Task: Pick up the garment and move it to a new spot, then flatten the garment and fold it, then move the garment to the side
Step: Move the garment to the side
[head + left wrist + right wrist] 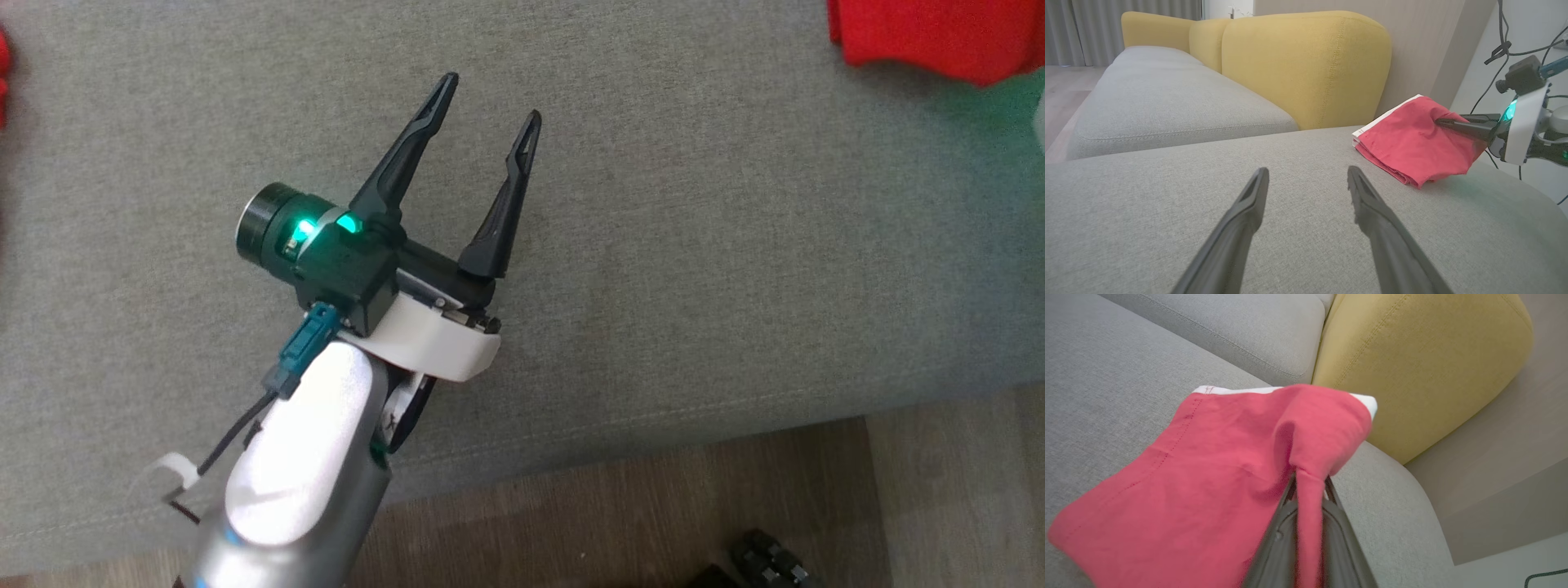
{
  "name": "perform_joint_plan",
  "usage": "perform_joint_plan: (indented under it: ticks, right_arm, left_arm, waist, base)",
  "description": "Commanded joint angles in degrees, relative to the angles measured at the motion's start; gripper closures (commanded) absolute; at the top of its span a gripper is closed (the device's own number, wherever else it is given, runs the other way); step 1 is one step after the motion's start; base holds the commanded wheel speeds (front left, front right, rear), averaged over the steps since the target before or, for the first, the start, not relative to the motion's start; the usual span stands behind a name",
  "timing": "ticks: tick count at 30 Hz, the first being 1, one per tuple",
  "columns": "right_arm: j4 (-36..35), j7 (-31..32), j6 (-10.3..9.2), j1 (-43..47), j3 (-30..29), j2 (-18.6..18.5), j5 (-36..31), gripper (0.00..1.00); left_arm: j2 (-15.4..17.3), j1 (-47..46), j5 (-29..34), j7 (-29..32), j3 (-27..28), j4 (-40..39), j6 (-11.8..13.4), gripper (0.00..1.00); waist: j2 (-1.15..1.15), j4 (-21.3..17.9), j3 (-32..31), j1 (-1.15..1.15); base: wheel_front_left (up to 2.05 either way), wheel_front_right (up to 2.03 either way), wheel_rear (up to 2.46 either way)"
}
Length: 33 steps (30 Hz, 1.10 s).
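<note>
Nearest lies a strip of brown wood-plank floor [653, 506], running along the stitched front edge of the grey woven-fabric sofa seat [735, 245]. Over the near left part of that seat hangs the left gripper [491, 96], on a pale silver forearm with a green light glowing at the wrist. Its two long dark fingers stand spread wide with nothing between them, and in the left wrist view [1307, 170] only bare grey cloth shows in the gap.

Farther back and to the right, at the far right corner of the seat, is the red cotton garment with a white band along one edge [1208, 465]. It is folded into a rough slab [1412, 143], and its corner reaches into the far right of the head view [931, 33]. The right gripper [1310, 477] has its fingers pressed together on a fold of this garment. The pinched cloth is drawn up into a peak, while the rest spreads down onto the grey seat. From the left wrist view the right gripper [1443, 121] comes in from the right, its tips buried in the red fabric.

Just behind the garment stands the mustard-yellow padded backrest [1306, 69], and a second grey seat cushion [1167, 102] stretches off to the far left, towards grey pleated curtains [1069, 32].
</note>
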Motion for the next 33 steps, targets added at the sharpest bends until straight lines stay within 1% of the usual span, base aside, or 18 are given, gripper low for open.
perform_joint_plan:
  ticks: [1, 2, 5, 8, 11, 16, 19, 25, 26, 29, 33]
  right_arm:
    - [-1.38, -0.28, -0.02, 1.75, -0.66, -0.16, -0.02, 0.02]
    - [-1.33, -0.28, -0.02, 1.95, -0.86, 0.15, -0.02, 0.0]
    - [-1.29, -0.28, -0.02, 2.06, -2.14, 1.39, 1.04, 0.0]
    - [-2.08, -0.2, -0.02, 1.93, -2.2, 2.01, 0.82, 0.0]
    - [-3.64, -0.09, -0.02, 1.42, -2.81, 2.39, -0.61, 0.0]
    - [-6.17, 0.51, -0.02, 0.73, -6.06, 3.68, -4.38, 0.0]
    - [-7.88, 0.9, -0.02, 1.11, -6.91, 5.56, -5.06, 0.0]
    - [-11.98, 0.81, -0.02, 4.61, -6.01, 10.69, -2.46, 0.0]
    - [-11.98, 0.81, -0.02, 4.61, -6.01, 10.69, -2.46, 0.0]
    - [-14.07, 0.42, -0.02, 7.49, -5.88, 13.55, -0.78, 0.0]
    - [-15.96, -0.03, -0.02, 12.57, -5.1, 17.08, -0.18, 0.0]
  left_arm:
    - [0.19, -0.51, -0.12, -0.29, 1.72, -1.96, 0.08, 0.0]
    - [0.19, -0.49, -0.25, -0.29, 1.72, -1.96, 0.11, 0.0]
    - [0.19, -0.28, -0.79, -0.29, 1.66, -1.91, 0.33, 0.0]
    - [0.19, 0.31, -1.54, -0.29, 1.62, -1.95, 0.81, 0.0]
    - [0.19, 1.12, -2.42, -0.29, 1.57, -2.07, 1.35, 0.0]
    - [0.19, 2.84, -4.12, -0.29, 1.33, -2.41, 2.37, 0.0]
    - [0.19, 4.24, -4.97, -0.29, 1.44, -2.65, 3.09, 0.0]
    - [0.19, 7.51, -6.09, -0.29, 3.01, -3.01, 4.27, 0.0]
    - [0.19, 7.51, -6.09, -0.29, 3.01, -3.01, 4.27, 0.0]
    - [0.19, 9.24, -6.29, -0.29, 4.2, -3.22, 4.67, 0.0]
    - [0.19, 11.29, -6.35, -0.29, 5.81, -3.27, 4.88, 0.0]
  waist:
    - [0.0, 0.26, -0.08, -0.01]
    - [0.0, 0.39, -0.16, -0.01]
    - [0.0, 0.98, -0.69, -0.01]
    - [0.0, 1.69, -1.7, -0.01]
    - [0.0, 2.51, -3.1, -0.01]
    - [0.0, 4.19, -6.29, -0.01]
    - [0.0, 5.21, -8.56, -0.01]
    - [0.0, 7.46, -13.91, -0.01]
    - [0.0, 7.46, -13.91, -0.01]
    - [0.0, 8.53, -16.43, -0.01]
    - [0.0, 9.84, -19.22, -0.01]
  base:
    - [0.0, 0.0, 0.0]
    - [0.0, 0.0, 0.0]
    - [0.0, 0.0, 0.0]
    - [0.0, 0.0, 0.0]
    - [0.0, 0.0, 0.0]
    - [0.0, 0.0, 0.0]
    - [0.0, 0.0, 0.0]
    - [0.0, 0.0, 0.0]
    - [0.0, 0.0, 0.0]
    - [0.0, 0.0, 0.0]
    - [0.0, 0.0, 0.0]
